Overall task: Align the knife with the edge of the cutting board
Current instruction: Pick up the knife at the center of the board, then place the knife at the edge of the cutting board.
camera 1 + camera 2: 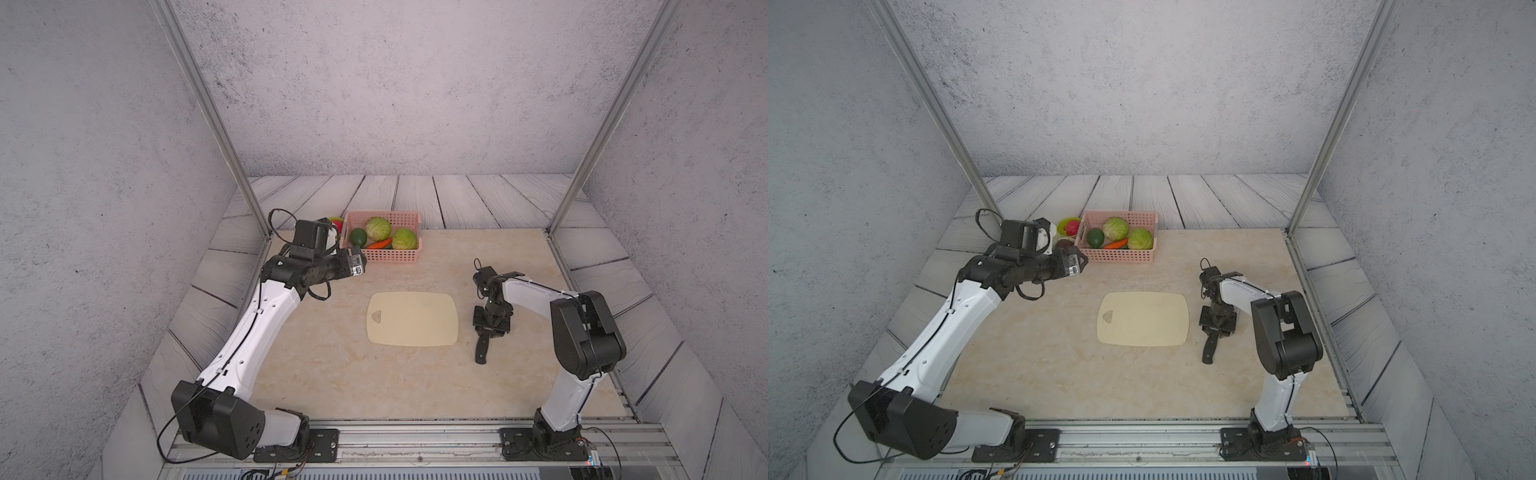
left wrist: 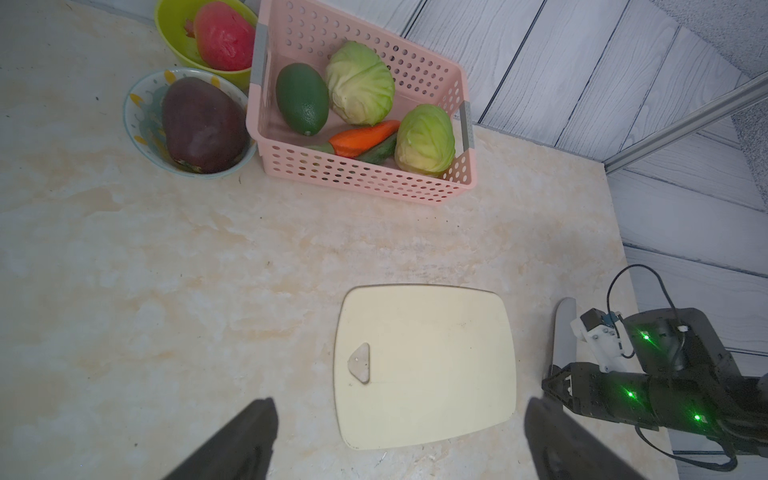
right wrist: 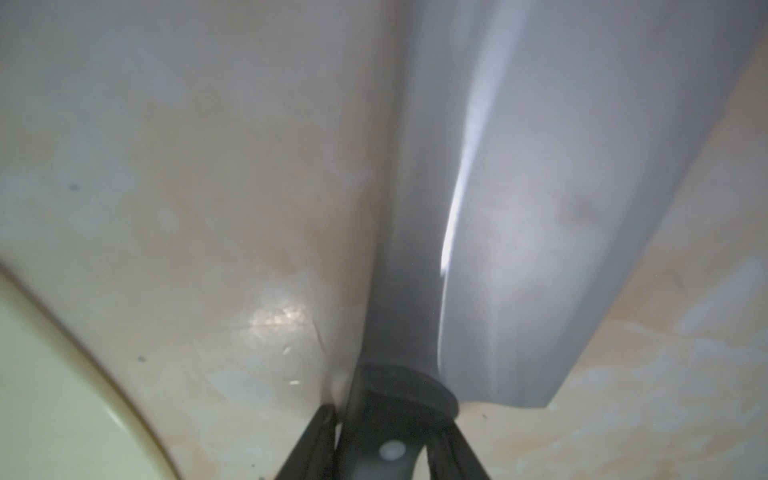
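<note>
1. Closest to me, the knife's black handle lies on the pale marbled desk. Its butt points toward the near edge.
2. Just beyond the butt, the right pincer comes down from above and is closing around the handle close to the blade. In the right wrist view the two black fingers stand on either side of the handle.
3. From there the broad grey blade runs on away from me. The knife's long axis therefore goes near to far, blade end far, roughly along the board's short right end with a slight slant. I cannot tell whether the blade touches the desk.
4. The cutting board lies flat just left of the knife, with a strip of bare desk between them. Its long axis runs left to right, across the knife's. Its small triangular hole sits at the end away from the knife.
5. Farther back and to the left, the left pincer hangs above the desk, released and spread wide with nothing in it.
6. Farthest back stands a pink basket with two cabbages, an avocado and a carrot. Just beside it are two bowls, each holding a fruit.
</note>
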Robot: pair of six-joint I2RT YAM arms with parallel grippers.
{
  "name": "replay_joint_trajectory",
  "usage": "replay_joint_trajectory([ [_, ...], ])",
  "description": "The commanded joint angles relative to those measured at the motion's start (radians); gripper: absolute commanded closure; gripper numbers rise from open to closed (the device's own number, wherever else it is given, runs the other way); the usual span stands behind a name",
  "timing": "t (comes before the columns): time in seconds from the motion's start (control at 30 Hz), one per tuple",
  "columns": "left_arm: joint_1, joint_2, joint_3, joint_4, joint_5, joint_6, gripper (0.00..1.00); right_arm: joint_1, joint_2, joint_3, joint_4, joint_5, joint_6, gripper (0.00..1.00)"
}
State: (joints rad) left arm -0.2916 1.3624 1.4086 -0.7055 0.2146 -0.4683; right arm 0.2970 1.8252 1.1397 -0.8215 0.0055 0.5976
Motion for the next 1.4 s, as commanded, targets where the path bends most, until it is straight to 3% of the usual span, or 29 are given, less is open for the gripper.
replay_joint_trajectory([
  [0.0,0.009,0.009,-0.01,0.011,0.007,0.002,0.02,-0.01,0.035,-0.021,-0.005,0.046,-0.001,0.76],
  [0.17,0.009,0.01,-0.01,0.01,0.007,0.002,0.02,-0.009,0.01,-0.046,0.02,0.037,-0.008,1.0],
  [0.73,0.015,0.013,-0.012,0.012,0.008,0.0,0.02,0.034,-0.208,-0.031,-0.008,0.13,0.007,1.0],
  [1.37,0.034,-0.006,-0.007,-0.004,-0.074,0.018,0.02,0.279,-0.132,0.13,-0.07,0.111,0.149,1.0],
])
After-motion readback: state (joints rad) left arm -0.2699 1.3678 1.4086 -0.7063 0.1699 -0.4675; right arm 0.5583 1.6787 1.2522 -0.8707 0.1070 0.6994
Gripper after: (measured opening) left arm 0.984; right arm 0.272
